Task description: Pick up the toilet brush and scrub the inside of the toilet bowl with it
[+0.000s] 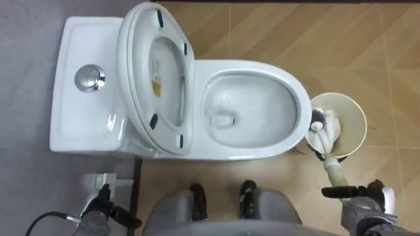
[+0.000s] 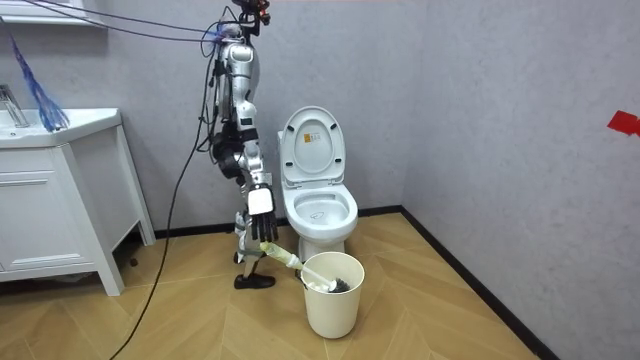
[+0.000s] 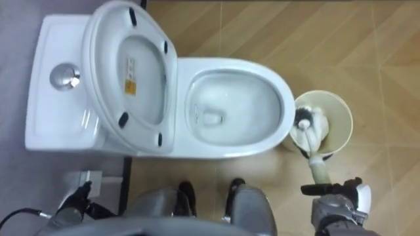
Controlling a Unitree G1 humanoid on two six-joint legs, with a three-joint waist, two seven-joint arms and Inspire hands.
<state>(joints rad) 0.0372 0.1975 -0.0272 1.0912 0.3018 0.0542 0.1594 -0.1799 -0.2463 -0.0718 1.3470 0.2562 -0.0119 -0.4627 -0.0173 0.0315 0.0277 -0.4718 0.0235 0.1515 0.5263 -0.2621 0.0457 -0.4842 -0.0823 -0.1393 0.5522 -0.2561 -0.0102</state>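
Observation:
The white toilet [image 1: 296, 98] stands before me with seat and lid [image 1: 157, 72] raised against the tank [image 1: 79, 118]; the bowl holds only water. To its right stands a cream bucket [image 1: 359, 124]. The toilet brush [image 1: 333, 169] leans into it, its white-and-black head [image 1: 323, 123] down inside. At the lower right, my right hand [image 1: 367, 204] has its fingers straight at the brush's pale handle. My left hand [image 1: 100, 211] hangs low at the lower left, beside the tank. In the room view I stand on the toilet's left side, and the brush [image 2: 285, 262] slants from my hand [image 2: 262, 218] into the bucket [image 2: 332, 300].
A grey wall runs behind the tank, and a chrome flush button [image 1: 90, 78] sits on top of it. A small white fitting [image 1: 105, 180] is mounted on the wall. A white vanity cabinet [image 2: 60, 200] stands at the room view's left. Wood floor lies open beyond the bucket.

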